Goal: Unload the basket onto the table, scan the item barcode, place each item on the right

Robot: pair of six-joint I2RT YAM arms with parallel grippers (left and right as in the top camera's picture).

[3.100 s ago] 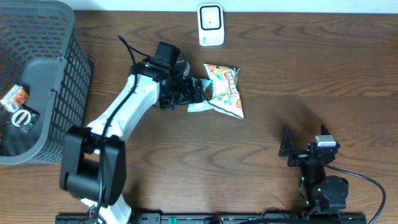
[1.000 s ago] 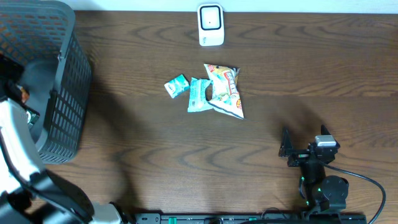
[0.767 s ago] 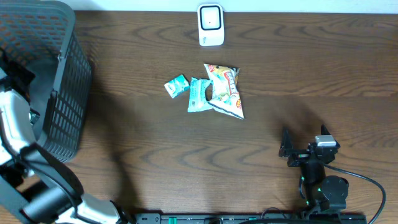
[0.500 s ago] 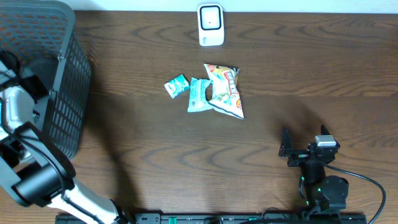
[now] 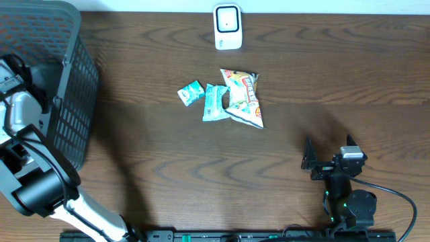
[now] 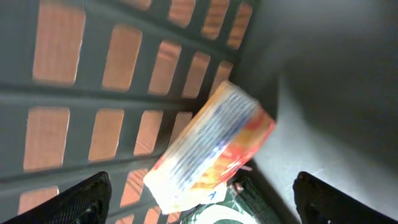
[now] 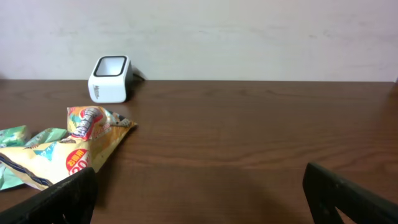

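1. Okay, the left gripper (image 6: pixel 202 191) is hanging inside the grey basket (image 5: pixel 67 101), jaws standing wide and gripping nothing.
2. An orange-and-white packet (image 6: pixel 211 146) is lying ahead of the jaws, tilted against the mesh wall in the basket corner. I am judging it to be the item to scan.
3. A dark green item (image 6: pixel 249 199) is sitting just under the packet, touching it.
4. The right gripper (image 7: pixel 199 196) is hanging raised at the near right of the table (image 5: pixel 336 81), jaws fully apart and empty.
5. The white scanner (image 5: pixel 228 27) is standing at the far edge, well apart from the basket.
6. A yellow snack bag (image 5: pixel 245 97) and two teal packets (image 5: pixel 215 102) are lying just in front of the scanner.
7. Risk: a finger could be catching in the mesh, since the packet is leaning right on the wall.
8. Risk: the jaws could be closing on the green item too, since the two are touching.
9. Risk: the wrapper is looking slick and soft, so a corner pinch may be slipping during the lift.
10. Risk: the barcode may be ending up facing away from the scanner, because I cannot tell which face carries it.
11. Risk: a low carry could be knocking the pile by the scanner.
12. Writing: the packet is showing rows of blue print, too blurred to read.
13. The snack bag is showing red print, too small to read, and the scanner is showing no legible label.
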